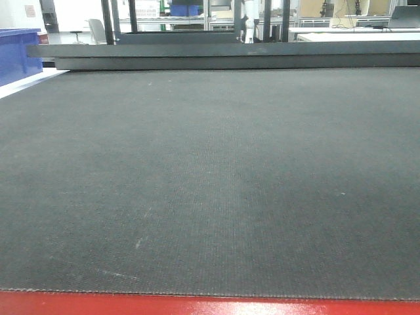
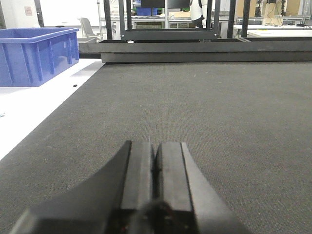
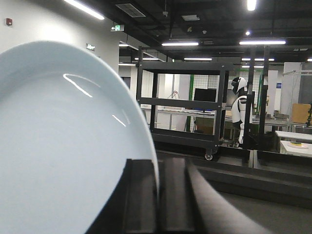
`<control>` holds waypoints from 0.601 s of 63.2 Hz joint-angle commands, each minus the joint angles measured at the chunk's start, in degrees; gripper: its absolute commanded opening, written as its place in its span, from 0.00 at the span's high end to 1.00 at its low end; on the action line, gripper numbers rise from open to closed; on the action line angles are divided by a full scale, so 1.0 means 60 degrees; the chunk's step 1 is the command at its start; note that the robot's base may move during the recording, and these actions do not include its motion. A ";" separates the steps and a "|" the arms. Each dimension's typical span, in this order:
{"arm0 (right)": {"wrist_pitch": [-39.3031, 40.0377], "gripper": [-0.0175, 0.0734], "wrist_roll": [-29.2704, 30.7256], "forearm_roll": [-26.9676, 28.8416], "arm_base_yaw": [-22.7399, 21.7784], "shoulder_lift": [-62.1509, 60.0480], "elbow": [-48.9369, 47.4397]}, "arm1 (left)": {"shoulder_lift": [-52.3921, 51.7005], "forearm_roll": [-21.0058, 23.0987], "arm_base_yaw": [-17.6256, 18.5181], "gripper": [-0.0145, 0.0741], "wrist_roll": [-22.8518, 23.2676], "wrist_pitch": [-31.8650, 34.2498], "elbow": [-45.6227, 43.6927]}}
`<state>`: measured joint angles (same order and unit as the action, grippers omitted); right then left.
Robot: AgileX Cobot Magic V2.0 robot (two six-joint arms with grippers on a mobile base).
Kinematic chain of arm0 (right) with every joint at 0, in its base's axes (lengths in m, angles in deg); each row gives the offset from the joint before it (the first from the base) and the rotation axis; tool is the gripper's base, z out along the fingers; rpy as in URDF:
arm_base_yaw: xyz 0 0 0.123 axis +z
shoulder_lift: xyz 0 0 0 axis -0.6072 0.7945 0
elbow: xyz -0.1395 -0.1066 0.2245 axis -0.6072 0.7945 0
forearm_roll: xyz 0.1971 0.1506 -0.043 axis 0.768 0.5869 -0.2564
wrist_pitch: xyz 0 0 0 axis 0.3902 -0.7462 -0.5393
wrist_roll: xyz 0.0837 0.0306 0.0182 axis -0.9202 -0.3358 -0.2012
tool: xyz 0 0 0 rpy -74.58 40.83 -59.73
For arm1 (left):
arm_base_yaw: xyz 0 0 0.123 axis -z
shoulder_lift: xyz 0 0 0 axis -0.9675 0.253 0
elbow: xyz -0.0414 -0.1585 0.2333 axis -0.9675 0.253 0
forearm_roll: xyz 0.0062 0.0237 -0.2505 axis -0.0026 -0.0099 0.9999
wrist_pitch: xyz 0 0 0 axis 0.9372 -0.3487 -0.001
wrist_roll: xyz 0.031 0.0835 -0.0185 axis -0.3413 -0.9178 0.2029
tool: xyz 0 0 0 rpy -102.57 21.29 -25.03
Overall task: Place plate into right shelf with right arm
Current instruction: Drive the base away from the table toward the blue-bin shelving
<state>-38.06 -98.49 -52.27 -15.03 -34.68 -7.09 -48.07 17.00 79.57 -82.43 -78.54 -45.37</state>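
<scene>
right gripper (image 3: 158,165): dark fingers pinching the rim of the plate (image 3: 63,146), which stands on edge and fills the left of the wrist view, glossy hollow face toward the camera. left gripper (image 2: 155,146): fingers pressed together, nothing between them, low over the dark-matted counter (image 2: 219,107); blue bin (image 2: 34,53) at far left.

- The left gripper (image 2: 155,148) is pointing forward and level, its jaws pressing together.
- The right gripper (image 3: 158,170) is pinching the rim of the plate (image 3: 63,146), holding it upright.
</scene>
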 commanded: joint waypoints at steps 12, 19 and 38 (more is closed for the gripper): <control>0.0914 0.75 0.0062 -0.0127 -0.0003 0.0141 -0.0285 | -0.0113 0.0021 0.0052 0.89 0.0023 0.0799 0.0081; 0.0914 0.75 0.0062 -0.0127 -0.0003 0.0141 -0.0285 | -0.0113 0.0021 0.0052 0.89 0.0023 0.0799 0.0081; 0.0914 0.75 0.0062 -0.0127 -0.0003 0.0141 -0.0285 | -0.0113 0.0021 0.0052 0.89 0.0023 0.0799 0.0081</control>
<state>-38.02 -98.40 -52.27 -15.03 -34.68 -7.09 -48.07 17.00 79.57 -82.43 -78.54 -45.37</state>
